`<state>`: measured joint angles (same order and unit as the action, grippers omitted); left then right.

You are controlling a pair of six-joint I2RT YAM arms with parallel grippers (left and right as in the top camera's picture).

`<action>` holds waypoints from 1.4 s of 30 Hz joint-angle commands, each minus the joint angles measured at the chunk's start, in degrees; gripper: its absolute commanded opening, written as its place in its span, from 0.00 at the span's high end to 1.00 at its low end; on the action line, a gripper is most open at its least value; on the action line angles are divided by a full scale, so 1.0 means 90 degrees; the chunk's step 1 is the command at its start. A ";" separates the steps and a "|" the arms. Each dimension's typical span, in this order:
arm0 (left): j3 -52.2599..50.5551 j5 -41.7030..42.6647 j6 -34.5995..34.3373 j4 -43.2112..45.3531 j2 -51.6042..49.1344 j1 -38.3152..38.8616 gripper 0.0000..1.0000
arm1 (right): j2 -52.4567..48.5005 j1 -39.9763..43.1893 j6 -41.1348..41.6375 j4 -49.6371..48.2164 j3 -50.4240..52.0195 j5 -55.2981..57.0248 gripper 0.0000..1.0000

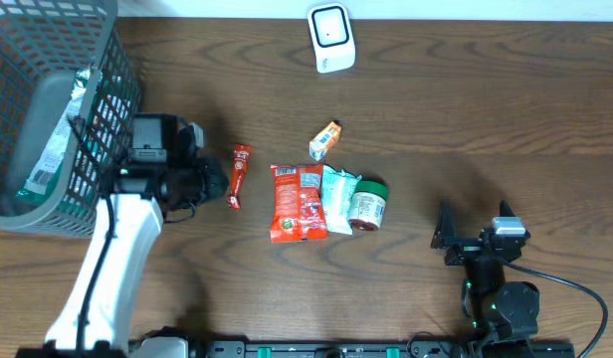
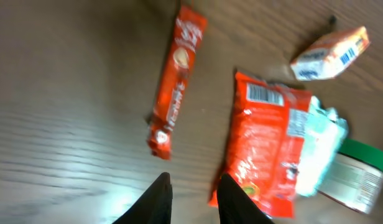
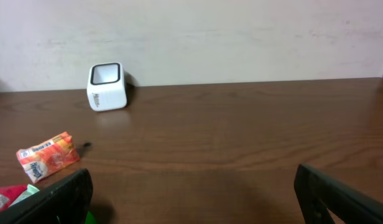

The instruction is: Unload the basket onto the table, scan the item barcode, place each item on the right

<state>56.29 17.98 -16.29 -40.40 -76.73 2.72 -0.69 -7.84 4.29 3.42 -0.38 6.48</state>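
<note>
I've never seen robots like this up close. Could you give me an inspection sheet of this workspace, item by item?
Surface: dark brown wooden table, no spills seen.
Job's things: white box-shaped barcode scanner at far edge; slim red stick packet, large red snack bag, small orange-and-white carton, pale teal pouch, green-lidded jar mid-table.
Clutter: grey plastic mesh basket far left, packets inside.
Grippers: left pincer slightly parted, empty, near the stick packet; right pincer wide open, empty.
Cables: black cable beside right arm.
Surroundings: pale wall.
</note>
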 commanded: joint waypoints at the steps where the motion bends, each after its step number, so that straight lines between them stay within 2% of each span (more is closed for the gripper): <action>1: 0.0165 -0.1452 0.0131 -0.0049 0.0061 0.0440 0.70 | 0.0027 0.0075 -0.0027 0.0019 0.0007 0.0061 0.01; 5: 0.0503 -0.1460 0.0131 -0.0189 0.0061 0.0568 0.54 | 0.0027 0.0075 -0.0024 0.0019 0.0007 0.0061 0.01; 9: 0.1841 -0.1654 0.0136 -0.0971 0.0058 0.0551 0.44 | 0.0027 0.0075 -0.0024 0.0019 0.0007 0.0061 0.01; 13: 0.3208 -0.2431 0.0134 -0.1746 0.0029 0.0551 0.37 | 0.0027 0.0075 -0.0027 0.0019 0.0007 0.0061 0.01; 14: 0.3456 -0.2618 0.0136 -0.1865 0.0029 0.0551 0.38 | 0.0027 0.0075 -0.0027 0.0022 0.0007 0.0061 0.01; 15: 0.3602 -0.2737 0.0136 -0.1921 0.0032 0.0551 0.44 | 0.0027 0.0075 -0.0027 0.0019 0.0007 0.0061 0.01; 16: 0.3677 -0.2815 0.0138 -0.1933 0.0049 0.0551 0.63 | 0.0027 0.0075 -0.0027 0.0019 0.0007 0.0058 0.01; 17: 0.3667 -0.2783 0.0136 -0.1965 0.0036 0.0551 0.72 | 0.0027 0.0075 -0.0027 0.0019 0.0007 0.0058 0.01; 19: 0.3599 -0.2701 0.0131 -0.2110 -0.0063 0.0578 0.90 | 0.0027 0.0075 -0.0027 0.0022 0.0007 0.0061 0.01; 20: 0.3534 -0.2664 0.0131 -0.2203 -0.0143 0.0607 0.92 | 0.0027 0.0075 -0.0027 0.0019 0.0007 0.0058 0.01; 24: 0.3062 -0.2518 0.0129 -0.2302 -0.0619 0.0748 0.92 | 0.0027 0.0075 -0.0027 0.0019 0.0007 0.0058 0.01; 27: 0.2667 -0.2319 0.0131 -0.2220 -0.1161 0.0877 0.71 | 0.0027 0.0075 -0.0027 0.0019 0.0007 0.0058 0.01; 29: 0.2472 -0.2174 0.0131 -0.2140 -0.1598 0.0981 0.66 | 0.0027 0.0075 -0.0027 0.0019 0.0007 0.0058 0.01; 37: 0.2273 -0.2161 0.0131 -0.1608 -0.3269 0.1416 0.65 | 0.0027 0.0075 -0.0024 0.0019 0.0007 0.0058 0.01; 42: 0.2273 -0.2164 0.0129 -0.1222 -0.3949 0.1542 0.66 | 0.0027 0.0075 -0.0024 0.0019 0.0007 0.0058 0.01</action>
<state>76.88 -1.61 -15.18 -52.16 -109.65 16.25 -0.69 -7.84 4.32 3.42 -0.38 6.48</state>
